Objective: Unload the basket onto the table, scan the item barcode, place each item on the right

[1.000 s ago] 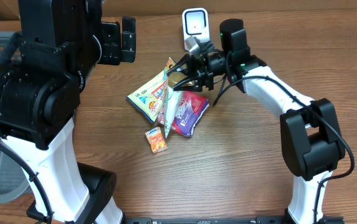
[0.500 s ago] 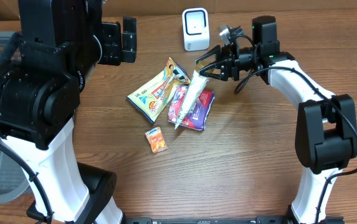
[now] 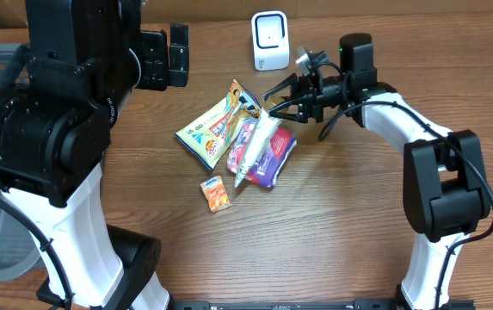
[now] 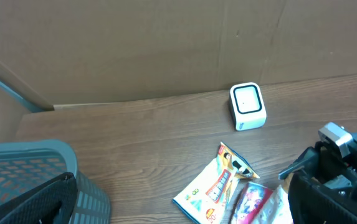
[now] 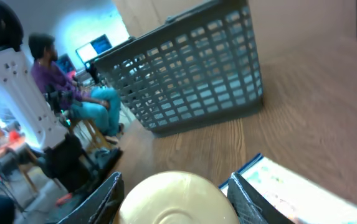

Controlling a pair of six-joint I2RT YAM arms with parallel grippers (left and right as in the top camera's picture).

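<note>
My right gripper (image 3: 279, 97) is shut on the top end of a white tube (image 3: 253, 146). The tube slants down and to the left over a purple pack (image 3: 274, 158). In the right wrist view the tube's cream round end (image 5: 175, 198) fills the space between the two dark fingers (image 5: 106, 200). The white scanner (image 3: 269, 40) stands at the back of the table, a little left of and behind the gripper; it also shows in the left wrist view (image 4: 247, 106). No barcode is visible. My left gripper (image 4: 178, 214) hangs open high above the table's left side, holding nothing.
A yellow, white and blue snack bag (image 3: 213, 131) lies left of the tube, and a small orange packet (image 3: 216, 193) lies nearer the front. A grey slatted basket (image 4: 35, 171) stands at the far left. A cardboard wall (image 4: 166, 43) closes off the back.
The right gripper carried the tube to the right, a little toward the scanner, then came back a little to the left. The left arm has stayed still.
</note>
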